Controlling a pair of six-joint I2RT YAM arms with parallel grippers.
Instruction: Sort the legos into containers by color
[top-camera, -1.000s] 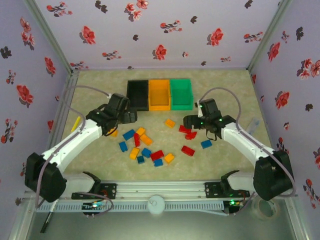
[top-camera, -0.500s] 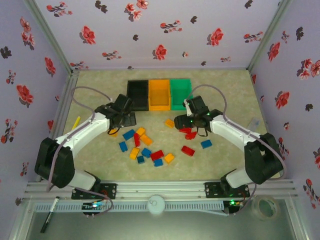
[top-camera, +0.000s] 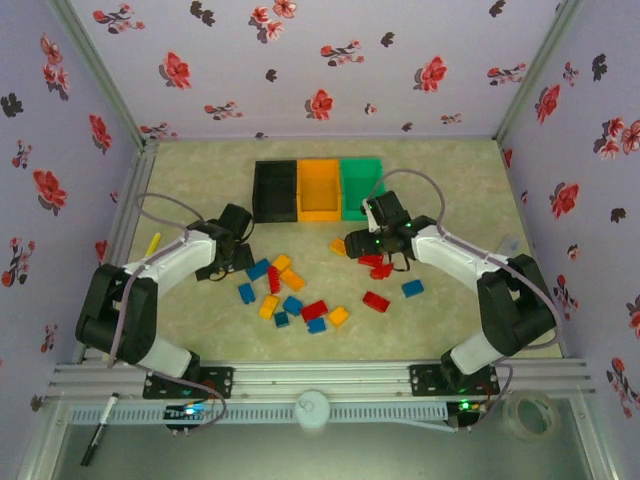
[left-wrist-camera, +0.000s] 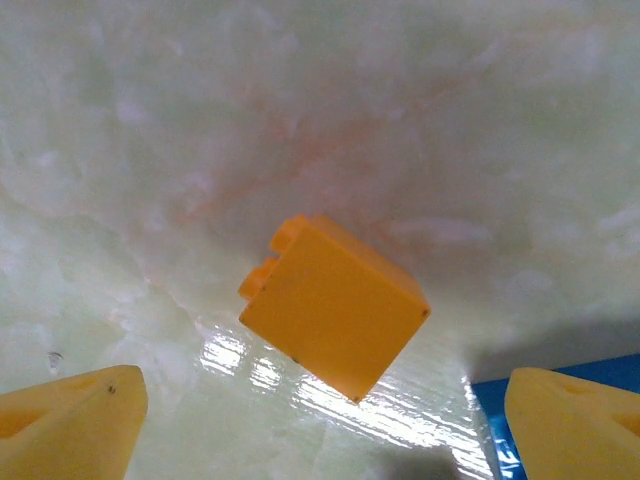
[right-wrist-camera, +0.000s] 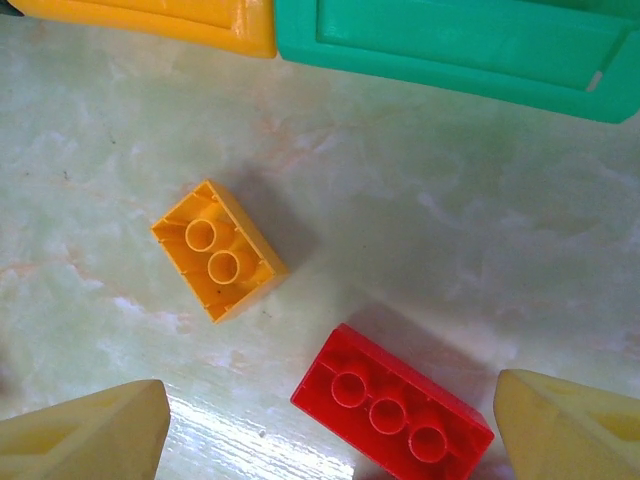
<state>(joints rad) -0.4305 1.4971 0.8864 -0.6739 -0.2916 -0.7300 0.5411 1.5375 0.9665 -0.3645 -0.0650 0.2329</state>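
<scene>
Many legos (top-camera: 290, 290) loose on the table (top-camera: 450, 320), scattered just in front of the containers (top-camera: 320, 188), with red, blue and yellow-orange mixed together. Judged to be the picking stage of the sort, with two pickups being set up at once.

In front of the black end of the containers and a little to its left: one orange brick (left-wrist-camera: 335, 305), seemingly on its side, bracketed by the left hand (left-wrist-camera: 325, 390). Fingers (left-wrist-camera: 70, 420) wide apart, gripping nothing; a blue brick (left-wrist-camera: 490, 410) partly hidden behind one fingertip.

Just in front of the green bin (right-wrist-camera: 460, 40) and orange bin (right-wrist-camera: 150, 15): the right hand (right-wrist-camera: 330, 400), likewise spread and empty, hanging above an orange two-stud brick (right-wrist-camera: 218, 250) and a red brick (right-wrist-camera: 392, 405).

Calls next for lowering each hand squarely over a single brick, closing across its sides, then carrying orange to the orange bin. Needs care on the right not to catch both bricks together.
</scene>
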